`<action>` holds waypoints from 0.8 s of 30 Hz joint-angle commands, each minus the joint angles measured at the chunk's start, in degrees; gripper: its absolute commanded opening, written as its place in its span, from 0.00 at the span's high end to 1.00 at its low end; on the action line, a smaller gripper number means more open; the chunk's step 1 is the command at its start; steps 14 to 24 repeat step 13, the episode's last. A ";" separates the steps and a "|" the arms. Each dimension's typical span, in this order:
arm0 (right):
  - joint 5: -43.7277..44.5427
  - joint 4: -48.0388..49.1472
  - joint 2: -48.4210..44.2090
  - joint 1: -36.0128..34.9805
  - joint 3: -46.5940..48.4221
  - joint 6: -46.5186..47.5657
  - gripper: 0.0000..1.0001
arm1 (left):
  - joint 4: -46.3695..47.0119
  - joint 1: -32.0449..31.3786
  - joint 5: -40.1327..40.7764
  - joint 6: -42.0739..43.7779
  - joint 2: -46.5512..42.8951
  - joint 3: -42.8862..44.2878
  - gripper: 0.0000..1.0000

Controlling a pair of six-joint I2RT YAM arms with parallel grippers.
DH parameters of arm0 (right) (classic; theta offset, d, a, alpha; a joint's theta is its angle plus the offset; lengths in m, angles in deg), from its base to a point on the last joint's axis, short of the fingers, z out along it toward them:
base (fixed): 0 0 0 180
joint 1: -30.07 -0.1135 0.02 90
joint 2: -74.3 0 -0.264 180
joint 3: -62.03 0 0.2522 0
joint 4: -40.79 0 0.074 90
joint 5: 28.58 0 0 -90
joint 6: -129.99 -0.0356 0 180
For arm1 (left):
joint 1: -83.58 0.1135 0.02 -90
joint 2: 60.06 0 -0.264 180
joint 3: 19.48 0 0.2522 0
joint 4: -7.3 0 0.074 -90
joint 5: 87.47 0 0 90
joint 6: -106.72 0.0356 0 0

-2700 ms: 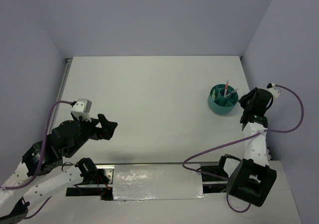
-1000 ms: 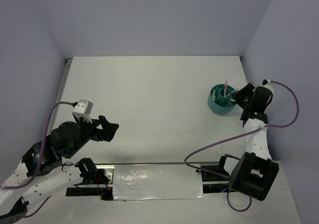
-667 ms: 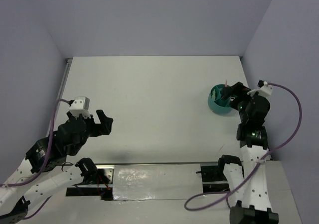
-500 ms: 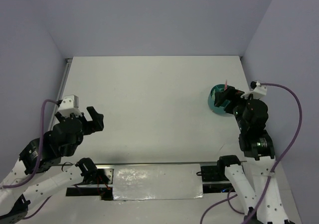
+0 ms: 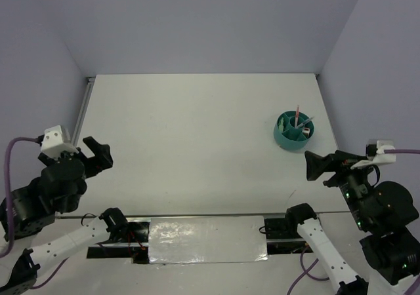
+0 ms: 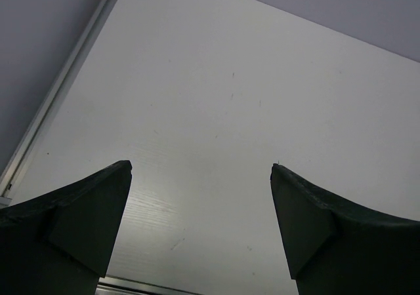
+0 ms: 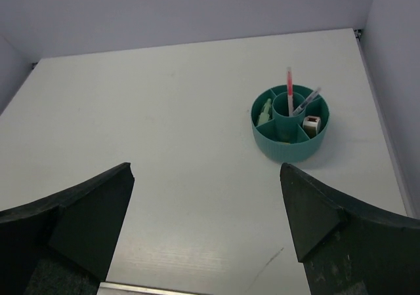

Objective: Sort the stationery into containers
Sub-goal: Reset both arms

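The round teal organiser (image 5: 294, 131) (image 7: 290, 121) stands at the far right of the white table. A pink pen (image 7: 289, 88) stands upright and a grey pen (image 7: 307, 102) leans to the right in its centre cup. A green block (image 7: 265, 113) lies in its left compartment and a small tan-and-white block (image 7: 311, 123) in its right one. My right gripper (image 5: 321, 166) (image 7: 207, 166) hangs open and empty, well short of the organiser on the near side. My left gripper (image 5: 98, 156) (image 6: 201, 166) is open and empty over the near left of the table.
A metal rail (image 5: 84, 111) (image 6: 59, 92) runs along the table's left edge. Grey walls close the back and both sides. A shiny plate (image 5: 207, 239) lies between the arm bases at the near edge.
My right gripper has opened and drawn back from the organiser toward the near edge. My left arm has pulled back to the left and nearer its base.
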 commanded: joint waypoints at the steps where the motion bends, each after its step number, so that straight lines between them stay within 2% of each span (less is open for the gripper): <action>1: -3.22 -5.59 -1.99 -0.82 0.00 2.39 0.00 | -2.64 0.15 -2.57 -0.88 -3.71 3.38 0.01; 4: -2.79 -4.98 -2.61 -1.95 -1.75 2.13 0.00 | -4.21 0.24 -4.17 -0.88 -5.82 5.40 0.01; 9: -1.74 -4.19 -2.44 -3.45 -2.55 1.78 0.00 | -12.38 0.15 -2.51 -4.20 -6.09 8.57 0.01; 24: -2.78 -3.92 -1.47 -3.54 -3.60 1.34 0.00 | -12.75 0.15 -2.50 -5.10 -6.00 8.22 0.01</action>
